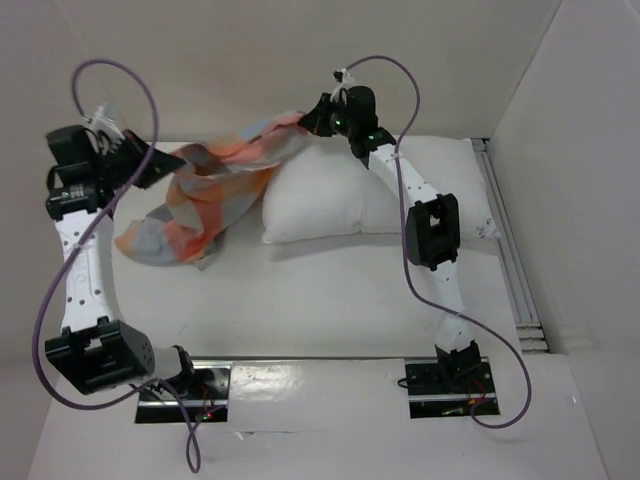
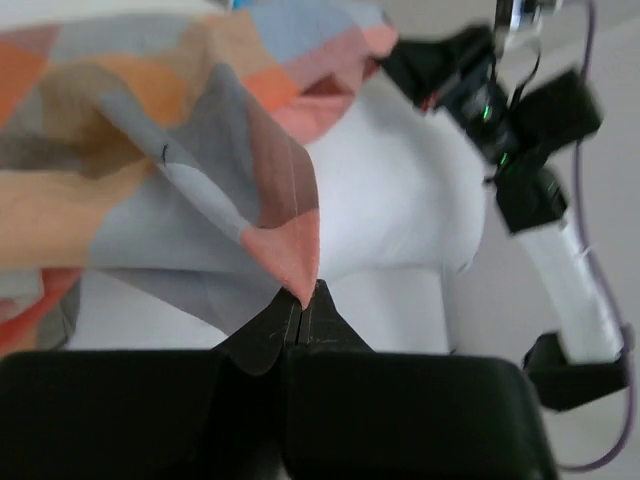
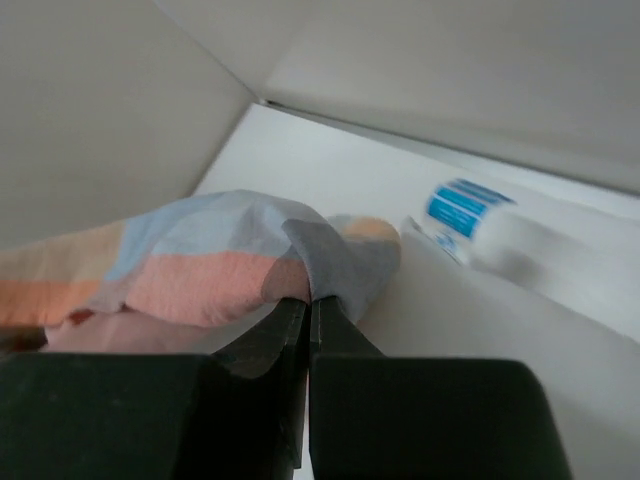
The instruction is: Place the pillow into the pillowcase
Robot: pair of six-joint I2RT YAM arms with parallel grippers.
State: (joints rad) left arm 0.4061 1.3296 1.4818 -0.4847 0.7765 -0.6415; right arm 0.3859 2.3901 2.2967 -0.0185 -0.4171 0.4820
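Observation:
The checked pillowcase [image 1: 215,185] in orange, blue, grey and tan hangs stretched between my two grippers above the table's back left. My left gripper [image 1: 172,158] is shut on an orange corner of the pillowcase [image 2: 290,265]. My right gripper [image 1: 312,122] is shut on a grey edge of the pillowcase [image 3: 335,270]. The plain white pillow [image 1: 345,195] lies on the table behind and right of the cloth, partly under my right arm. It also shows in the left wrist view [image 2: 390,200] beyond the cloth, and in the right wrist view [image 3: 480,330] under the fingers.
White walls close the back and right sides. A metal rail [image 1: 510,260] runs along the right table edge. A blue and white label [image 3: 458,210] sits on the pillow's edge. The arm bases [image 1: 440,380] stand at the near edge.

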